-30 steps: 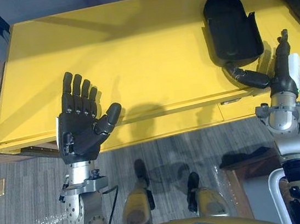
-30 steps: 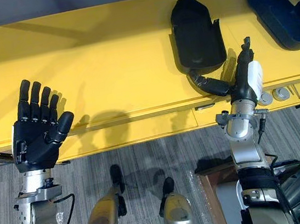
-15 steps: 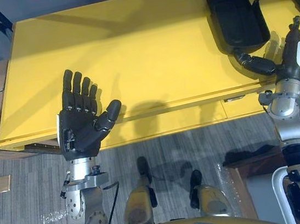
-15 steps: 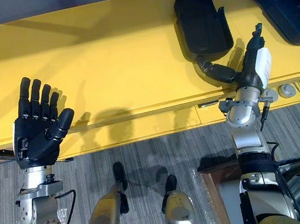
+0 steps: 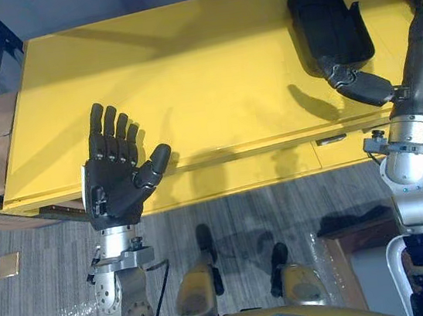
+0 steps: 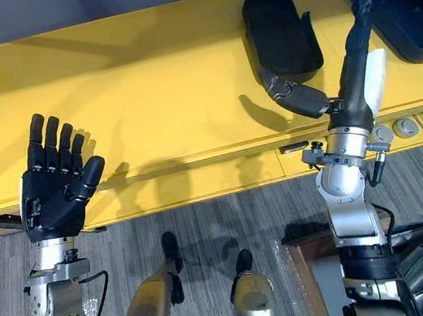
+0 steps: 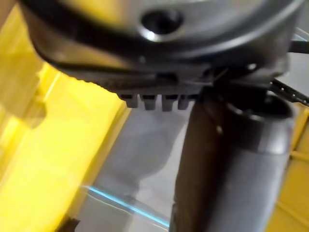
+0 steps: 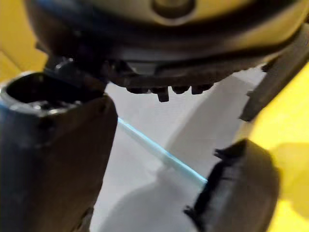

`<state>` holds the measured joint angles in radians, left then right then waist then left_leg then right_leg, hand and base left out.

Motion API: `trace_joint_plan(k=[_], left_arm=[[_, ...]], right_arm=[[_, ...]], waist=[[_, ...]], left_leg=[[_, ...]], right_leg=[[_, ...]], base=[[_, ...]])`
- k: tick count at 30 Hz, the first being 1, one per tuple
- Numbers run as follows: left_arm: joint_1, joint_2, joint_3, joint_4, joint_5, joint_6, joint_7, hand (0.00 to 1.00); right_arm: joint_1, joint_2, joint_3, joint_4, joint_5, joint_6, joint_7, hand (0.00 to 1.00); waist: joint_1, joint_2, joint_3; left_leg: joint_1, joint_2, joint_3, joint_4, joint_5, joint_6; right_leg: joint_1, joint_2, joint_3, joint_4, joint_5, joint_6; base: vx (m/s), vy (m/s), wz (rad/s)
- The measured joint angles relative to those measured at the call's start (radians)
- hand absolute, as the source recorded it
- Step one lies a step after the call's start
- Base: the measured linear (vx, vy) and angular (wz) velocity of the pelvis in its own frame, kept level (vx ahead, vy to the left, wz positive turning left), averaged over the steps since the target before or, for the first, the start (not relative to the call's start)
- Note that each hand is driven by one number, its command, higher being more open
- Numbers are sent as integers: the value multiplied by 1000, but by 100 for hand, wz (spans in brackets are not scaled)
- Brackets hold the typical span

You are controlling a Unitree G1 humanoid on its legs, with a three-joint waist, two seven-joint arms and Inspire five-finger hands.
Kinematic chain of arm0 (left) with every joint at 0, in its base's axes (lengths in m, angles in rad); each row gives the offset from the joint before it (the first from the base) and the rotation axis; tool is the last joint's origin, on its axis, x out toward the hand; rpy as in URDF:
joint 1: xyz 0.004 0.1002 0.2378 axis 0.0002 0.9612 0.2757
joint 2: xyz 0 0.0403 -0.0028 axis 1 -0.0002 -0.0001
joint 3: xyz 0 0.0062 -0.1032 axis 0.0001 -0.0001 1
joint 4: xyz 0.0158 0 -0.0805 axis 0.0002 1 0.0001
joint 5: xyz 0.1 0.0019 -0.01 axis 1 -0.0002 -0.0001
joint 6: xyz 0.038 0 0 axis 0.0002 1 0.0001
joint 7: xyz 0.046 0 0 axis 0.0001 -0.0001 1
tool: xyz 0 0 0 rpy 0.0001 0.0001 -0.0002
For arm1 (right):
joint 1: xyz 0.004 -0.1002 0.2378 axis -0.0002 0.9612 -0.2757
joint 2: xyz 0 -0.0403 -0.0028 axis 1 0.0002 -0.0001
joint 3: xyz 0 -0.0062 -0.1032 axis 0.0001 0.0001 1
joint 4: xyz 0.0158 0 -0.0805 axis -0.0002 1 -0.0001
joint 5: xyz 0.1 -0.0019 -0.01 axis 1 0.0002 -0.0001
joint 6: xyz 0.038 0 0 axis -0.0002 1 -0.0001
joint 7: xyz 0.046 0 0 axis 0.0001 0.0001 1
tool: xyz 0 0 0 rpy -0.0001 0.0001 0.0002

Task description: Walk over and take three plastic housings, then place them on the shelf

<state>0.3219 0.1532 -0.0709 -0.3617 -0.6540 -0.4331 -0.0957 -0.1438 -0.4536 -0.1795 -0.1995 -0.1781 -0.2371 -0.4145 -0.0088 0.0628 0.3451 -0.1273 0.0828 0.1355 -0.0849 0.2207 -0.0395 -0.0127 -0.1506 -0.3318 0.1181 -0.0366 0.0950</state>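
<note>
Left housing and right housing lie on table.

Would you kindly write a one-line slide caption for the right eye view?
Open right hand reaches between the left housing and right housing on the yellow table; left hand open.

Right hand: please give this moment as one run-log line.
right hand: open, fingertips at right housing edge, contact unclear | left housing: on yellow table, free | left hand: open, holding nothing
</note>
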Motion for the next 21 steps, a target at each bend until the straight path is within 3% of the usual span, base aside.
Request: trace_joint_plan(k=[2,5,8,12,17,21], left_arm=[[1,0,-13,0,0,0,-3,100],[2,0,-48,0,2,5,-5,100],[0,0,-62,0,22,12,-8,100],[4,0,-82,1,51,46,-20,100],[34,1,-79,2,76,46,-16,100],[55,1,-80,20,77,46,-1,100]], right_arm=[[9,7,1,-61,25,-43,37,100],[10,44,47,-88,163,-82,168,100],[9,74,156,-69,299,-59,305,100],[3,95,318,33,394,43,429,100],[1,151,379,128,433,117,434,100],[-38,175,401,213,381,135,350,100]], waist=[[0,-1,-3],[4,-14,-40],[7,-25,-69],[36,-25,-94],[62,-19,-115],[64,-18,-136]], left_leg=[[5,0,5,0,-1,0],[16,-2,6,0,-5,0],[35,-4,2,0,-4,2],[48,-2,-13,-2,-11,-6],[48,-4,-35,-3,-13,-10],[45,-5,-42,-3,-12,-10]], right_leg=[[3,0,5,-2,1,1],[21,1,5,-18,8,11],[51,1,-6,-31,9,12],[76,8,-25,-45,5,6],[98,12,-48,-66,3,3],[101,13,-53,-71,5,5]], base=[[28,-30,-6],[50,-30,-1],[62,-38,7],[-2,-27,12],[-16,-20,14],[-2,-10,4]])
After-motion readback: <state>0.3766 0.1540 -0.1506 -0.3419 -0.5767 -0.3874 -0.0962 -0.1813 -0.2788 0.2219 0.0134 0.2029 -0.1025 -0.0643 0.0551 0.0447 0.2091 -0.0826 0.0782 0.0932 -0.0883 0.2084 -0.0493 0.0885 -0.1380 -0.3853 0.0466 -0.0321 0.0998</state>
